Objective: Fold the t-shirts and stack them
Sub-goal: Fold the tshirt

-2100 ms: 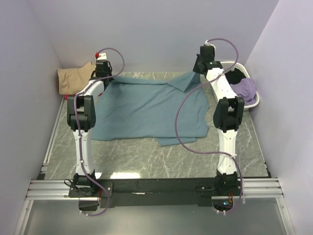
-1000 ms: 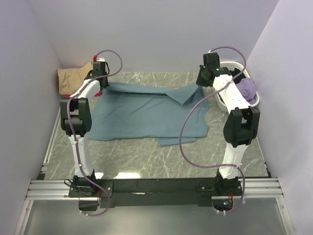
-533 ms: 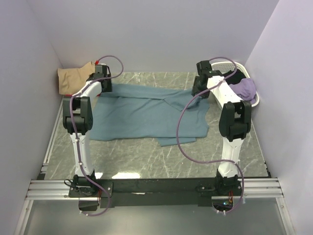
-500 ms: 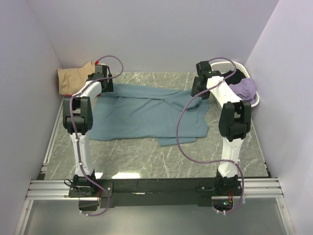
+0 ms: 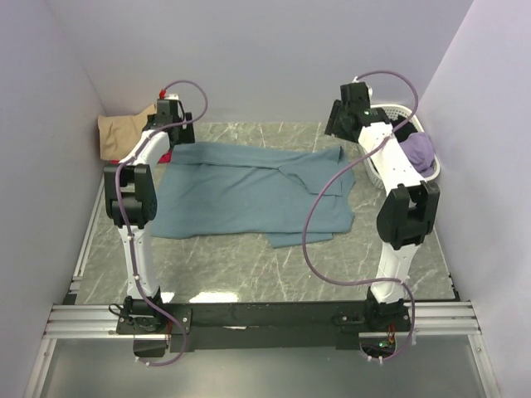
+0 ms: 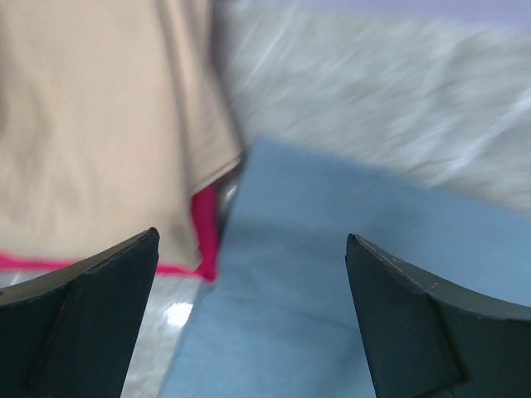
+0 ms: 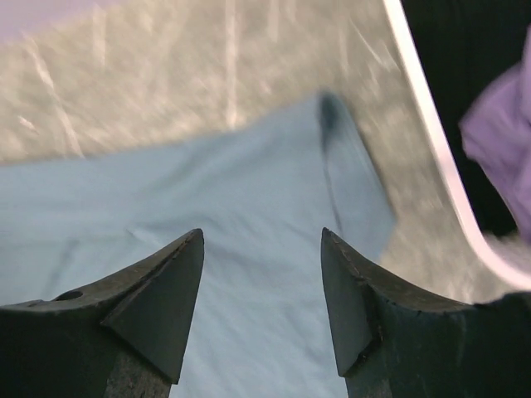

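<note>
The grey marbled desk carries the teal t-shirt, spread flat mid-frame. Upper left, the left jaws stand wide apart and empty over its corner, beside the tan t-shirt. Upper right, the right jaws gape empty above its other corner.

A robot lab cell: plain lilac walls, aluminium mounting rail.
</note>
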Controlling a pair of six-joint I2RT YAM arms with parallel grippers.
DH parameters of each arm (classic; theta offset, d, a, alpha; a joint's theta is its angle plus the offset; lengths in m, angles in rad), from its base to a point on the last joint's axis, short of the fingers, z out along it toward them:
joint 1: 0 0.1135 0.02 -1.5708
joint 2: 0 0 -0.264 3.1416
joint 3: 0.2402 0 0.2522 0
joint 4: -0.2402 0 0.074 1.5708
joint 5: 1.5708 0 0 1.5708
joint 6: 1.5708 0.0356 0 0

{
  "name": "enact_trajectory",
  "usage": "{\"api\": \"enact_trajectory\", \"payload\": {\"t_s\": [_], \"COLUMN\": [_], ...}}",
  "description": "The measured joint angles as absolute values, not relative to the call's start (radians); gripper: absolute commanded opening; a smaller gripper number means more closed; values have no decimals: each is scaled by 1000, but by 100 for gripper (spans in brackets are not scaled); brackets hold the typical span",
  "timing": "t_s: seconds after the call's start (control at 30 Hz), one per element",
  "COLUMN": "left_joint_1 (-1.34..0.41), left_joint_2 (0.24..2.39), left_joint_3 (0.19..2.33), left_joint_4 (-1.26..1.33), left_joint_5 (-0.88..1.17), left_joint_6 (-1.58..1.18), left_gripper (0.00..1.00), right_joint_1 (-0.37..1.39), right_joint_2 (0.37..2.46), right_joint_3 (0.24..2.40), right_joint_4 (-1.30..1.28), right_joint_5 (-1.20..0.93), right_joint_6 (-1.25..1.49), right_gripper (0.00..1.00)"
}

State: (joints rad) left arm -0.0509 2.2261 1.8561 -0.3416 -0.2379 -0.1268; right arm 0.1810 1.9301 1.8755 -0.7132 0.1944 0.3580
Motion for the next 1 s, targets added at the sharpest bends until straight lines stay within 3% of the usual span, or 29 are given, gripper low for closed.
{"api": "enact_trajectory", "payload": {"t_s": [0.37, 1.0], "left_joint_1": [-51, -51], "left_joint_2": [2225, 2341], "left_joint_3": [1907, 1909], "left_joint_4": [-311, -262], "left_joint_5": [22, 266], "left_joint_6": [-179, -243], "left_gripper": [100, 99], "right_joint_1": [145, 49], "right_joint_2": [2192, 2233], "right_joint_3": [2015, 2015], "right_joint_4": [-720, -686], "right_joint_5": [140, 39], "right_joint_6": [377, 405], "right_gripper": [61, 59]}}
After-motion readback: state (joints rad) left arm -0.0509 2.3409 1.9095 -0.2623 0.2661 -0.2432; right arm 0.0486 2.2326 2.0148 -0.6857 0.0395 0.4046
